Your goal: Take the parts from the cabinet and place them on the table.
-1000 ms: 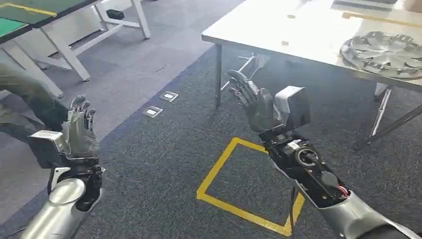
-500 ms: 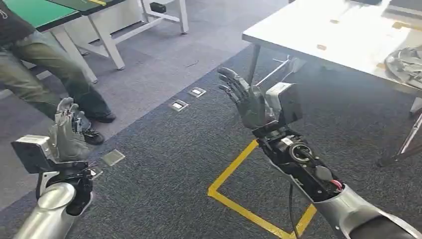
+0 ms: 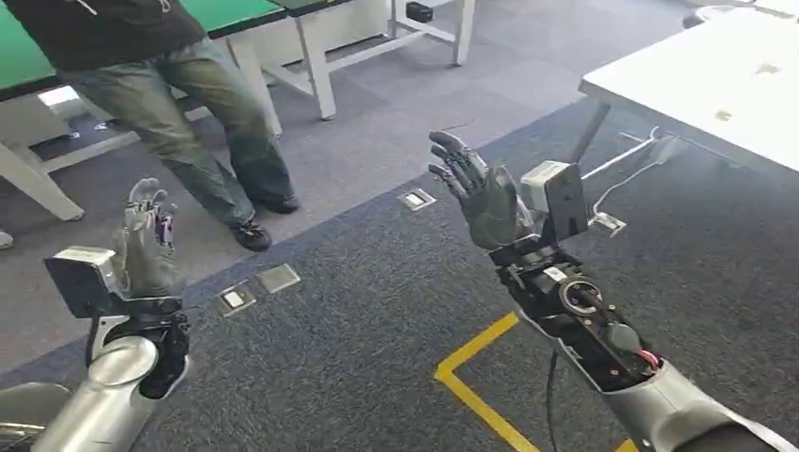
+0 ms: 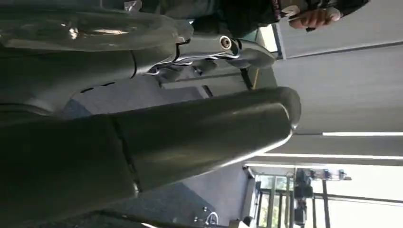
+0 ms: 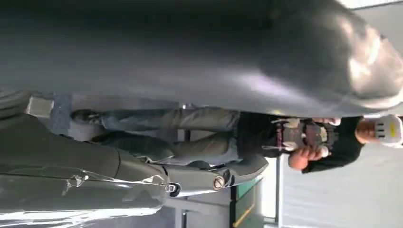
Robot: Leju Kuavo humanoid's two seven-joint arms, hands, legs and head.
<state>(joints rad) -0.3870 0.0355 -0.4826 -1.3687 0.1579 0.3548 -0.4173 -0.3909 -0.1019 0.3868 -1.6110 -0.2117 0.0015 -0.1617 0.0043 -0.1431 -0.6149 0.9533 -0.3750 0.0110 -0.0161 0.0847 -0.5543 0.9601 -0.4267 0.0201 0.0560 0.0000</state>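
Both hands are raised in front of me over the dark carpet, each holding nothing. My left hand is at the lower left with its fingers pointing up and close together. My right hand is in the middle, palm facing left, fingers spread apart. The white table reaches in at the upper right; the stretch of its top that I see bears small tape marks. In the left wrist view the thick grey thumb crosses the picture with nothing against it.
A person in jeans and a dark top stands at the upper left, beside a green-topped workbench. Floor outlet plates lie in the carpet. A yellow tape line marks the floor by my right arm.
The whole view has swung left: the table and the wheel cover slid off to the right and the person came into view. Both hands keep their raised, empty poses.
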